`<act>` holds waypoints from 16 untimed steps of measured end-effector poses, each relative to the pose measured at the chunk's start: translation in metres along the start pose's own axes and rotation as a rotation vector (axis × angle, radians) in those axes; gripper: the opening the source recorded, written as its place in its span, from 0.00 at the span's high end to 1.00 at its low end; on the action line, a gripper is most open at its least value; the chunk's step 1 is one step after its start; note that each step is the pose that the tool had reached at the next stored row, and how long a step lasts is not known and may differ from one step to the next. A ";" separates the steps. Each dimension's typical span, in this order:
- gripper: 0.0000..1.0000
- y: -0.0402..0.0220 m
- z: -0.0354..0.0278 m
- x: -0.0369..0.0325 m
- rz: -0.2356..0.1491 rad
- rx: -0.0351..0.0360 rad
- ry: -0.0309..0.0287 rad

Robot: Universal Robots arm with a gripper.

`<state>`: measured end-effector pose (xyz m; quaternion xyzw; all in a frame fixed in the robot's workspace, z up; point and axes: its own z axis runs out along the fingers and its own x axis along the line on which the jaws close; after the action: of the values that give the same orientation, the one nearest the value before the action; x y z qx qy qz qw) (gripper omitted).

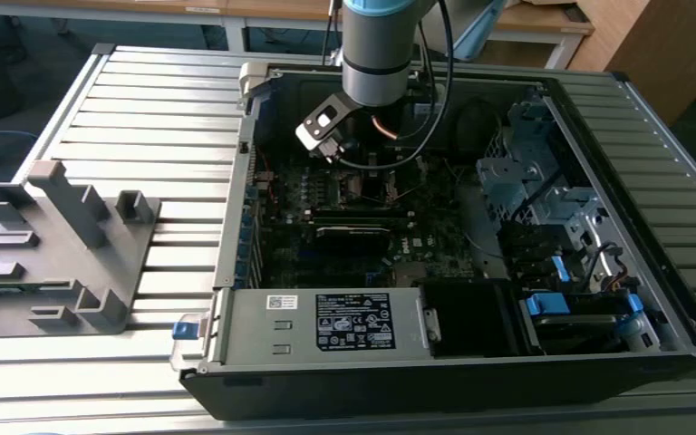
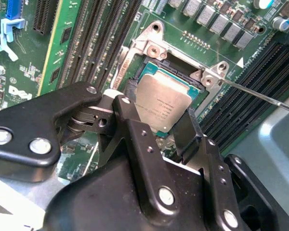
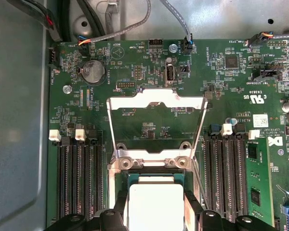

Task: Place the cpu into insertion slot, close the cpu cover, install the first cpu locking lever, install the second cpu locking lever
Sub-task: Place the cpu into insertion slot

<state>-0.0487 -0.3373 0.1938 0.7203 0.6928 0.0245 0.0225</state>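
Grey arm, blue-ringed — black gripper, silver screws.

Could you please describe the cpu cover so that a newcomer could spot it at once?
Inside the open computer case, find the green motherboard and the two banks of long black slots on it. Between them, the cpu cover stands swung open, hinged next to the cpu: a thin silver frame whose cut-out middle shows the board behind, unlike any part nearby.

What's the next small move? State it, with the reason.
Probably ease the cpu straight down into the insertion slot. The gripper holds it between its fingers right at the socket, the cpu cover stands swung open, and full seating isn't evident.
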 end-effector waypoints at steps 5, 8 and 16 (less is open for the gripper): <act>0.46 0.0000 0.0011 0.0000 0.000 -0.0001 -0.0003; 0.46 -0.0001 0.0011 0.0000 0.000 -0.0001 -0.0003; 0.46 -0.0003 0.0021 -0.0001 0.000 0.0001 -0.0006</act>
<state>-0.0488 -0.3374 0.1917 0.7203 0.6928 0.0242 0.0227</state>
